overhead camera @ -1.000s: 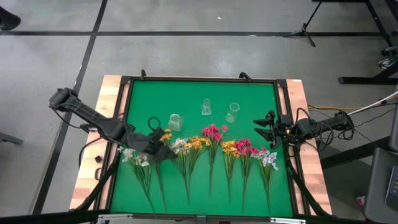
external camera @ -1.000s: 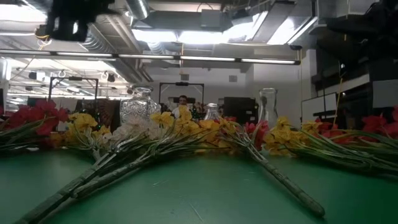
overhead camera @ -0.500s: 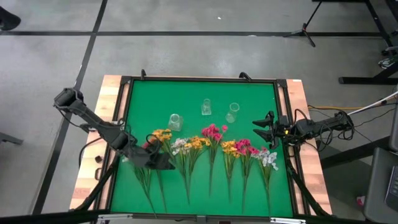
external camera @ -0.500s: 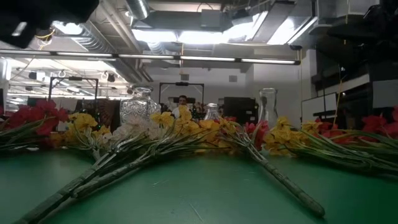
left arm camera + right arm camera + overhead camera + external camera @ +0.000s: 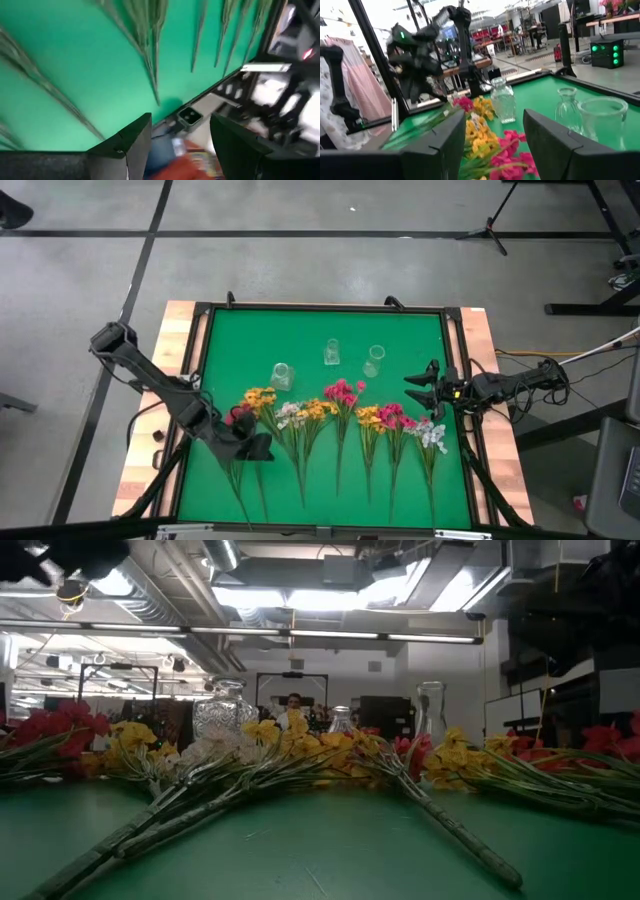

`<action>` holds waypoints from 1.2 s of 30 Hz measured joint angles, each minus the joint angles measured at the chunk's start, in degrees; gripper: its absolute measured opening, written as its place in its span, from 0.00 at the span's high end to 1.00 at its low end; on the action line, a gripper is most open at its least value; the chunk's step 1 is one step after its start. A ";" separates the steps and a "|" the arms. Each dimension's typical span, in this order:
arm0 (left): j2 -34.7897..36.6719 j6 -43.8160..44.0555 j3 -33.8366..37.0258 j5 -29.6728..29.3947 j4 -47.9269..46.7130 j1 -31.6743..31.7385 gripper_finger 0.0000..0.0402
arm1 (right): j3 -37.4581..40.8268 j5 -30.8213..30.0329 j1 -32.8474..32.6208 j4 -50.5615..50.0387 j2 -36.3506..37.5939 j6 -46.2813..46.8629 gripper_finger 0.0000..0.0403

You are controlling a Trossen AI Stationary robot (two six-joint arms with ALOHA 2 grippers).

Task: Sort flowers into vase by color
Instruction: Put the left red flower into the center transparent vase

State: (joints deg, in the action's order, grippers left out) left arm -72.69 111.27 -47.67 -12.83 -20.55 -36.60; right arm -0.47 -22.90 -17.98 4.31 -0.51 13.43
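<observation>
While the left gripper point(image 5: 262, 447) hovers open-fingered over the flowers' point(image 5: 340, 416) stems, it holds nothing. The right gripper point(image 5: 412, 390), also open and empty, waits beside those flowers.

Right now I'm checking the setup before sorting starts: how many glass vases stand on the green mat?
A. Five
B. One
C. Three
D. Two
C: the high view shows three clear glass vases standing in a loose row on the green mat, behind the flowers that lie spread across it, and none of them holds a stem.
</observation>
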 joint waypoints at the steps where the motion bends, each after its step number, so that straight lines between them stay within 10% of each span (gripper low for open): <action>1: 0.00 -6.40 -1.91 0.41 -2.79 0.24 0.51 | 0.02 -0.02 0.00 -0.15 0.00 0.00 0.50; 8: -0.02 -38.96 -16.12 -12.05 -17.78 -0.70 0.51 | 0.02 -0.02 0.00 -0.19 0.00 0.02 0.50; 21: -4.55 -96.51 -18.39 -11.51 -21.23 -4.24 0.51 | 0.01 -0.16 0.02 -0.33 0.00 2.52 0.50; 36: -16.69 -101.36 -18.39 -8.11 -21.03 -4.82 0.51 | 0.01 -0.61 0.02 -0.32 0.02 4.76 0.50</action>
State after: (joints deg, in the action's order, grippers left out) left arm -89.37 9.91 -66.06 -20.94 -41.58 -41.42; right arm -0.46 -23.51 -17.96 3.99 -0.49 18.20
